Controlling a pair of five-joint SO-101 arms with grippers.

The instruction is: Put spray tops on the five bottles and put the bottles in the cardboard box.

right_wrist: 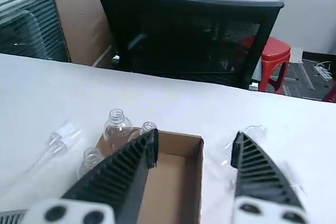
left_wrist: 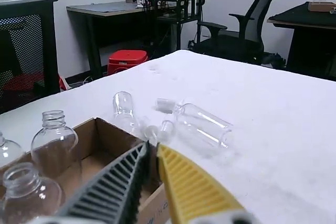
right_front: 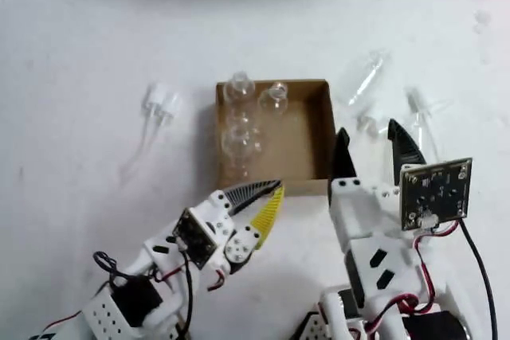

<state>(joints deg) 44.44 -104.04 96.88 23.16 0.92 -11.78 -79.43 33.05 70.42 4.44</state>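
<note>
The cardboard box sits mid-table with three clear bottles standing in it, two of them near its left wall. In the left wrist view their necks are bare, without spray tops. Two more clear bottles lie on the cloth right of the box. Two spray tops lie left of it. My left gripper is shut and empty at the box's near left corner. My right gripper stands open just beyond the box's near right corner, with nothing between its fingers.
A white cloth covers the table. Its far edge runs along the back, with a dark floor, chairs and a red stool beyond. Both arm bases take up the near edge.
</note>
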